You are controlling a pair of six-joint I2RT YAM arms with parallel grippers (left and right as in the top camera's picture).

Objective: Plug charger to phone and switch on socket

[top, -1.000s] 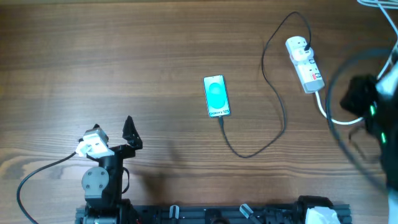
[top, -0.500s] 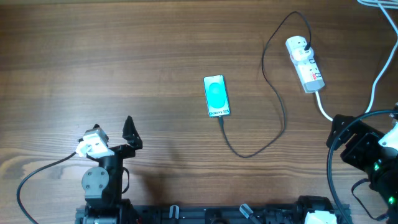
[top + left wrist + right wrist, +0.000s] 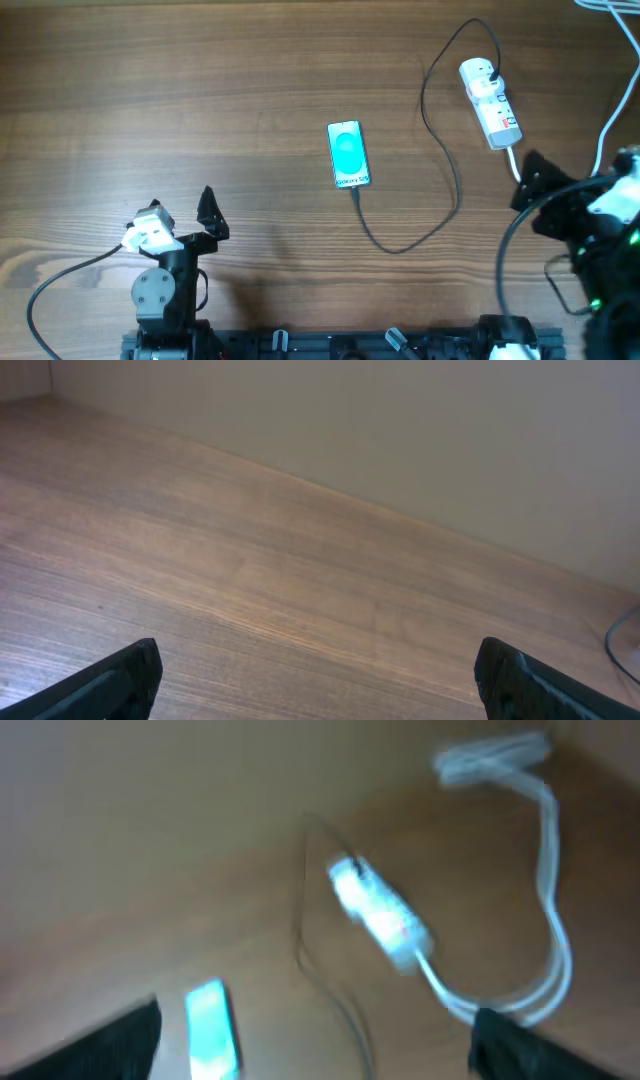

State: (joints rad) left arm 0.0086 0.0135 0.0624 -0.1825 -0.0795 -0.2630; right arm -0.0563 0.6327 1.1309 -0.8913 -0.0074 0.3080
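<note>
Right gripper [image 3: 318, 1012]: fingers wide apart, nothing between them. Wrist view is blurred.
Right arm [image 3: 580, 215]: at the table's right edge. Its black front end sits just nearward of the socket's lead end. From overhead I can't tell whether they touch.
Socket [image 3: 490, 102]: white strip lying slantwise at far right, with red marks toward its near end. Switch position can't be made out. In the right wrist view it lies ahead of the open fingers, slightly right of centre.
Lead [image 3: 548, 840]: thick, white-grey. It leaves the socket's near end and loops off to the right in the wrist view. Overhead, it passes under the right arm.
Adapter [image 3: 478, 73]: white, seated in the socket's far end.
Charger [image 3: 456, 190]: thin black cable. It arcs out left of the socket, runs nearward between socket and phone, then curls back to the phone's near end.
Phone [image 3: 348, 153]: mid-table, cyan screen up, white "Galaxy" band at the near end, well left of the socket and the right gripper. The cable tip meets that end; whether it is seated I can't tell.
Left gripper [image 3: 318, 655]: fingers wide apart, empty, with only bare table [image 3: 200, 80] ahead.
Left arm [image 3: 165, 285]: near-left corner, well apart from the phone and farther still from the socket.
</note>
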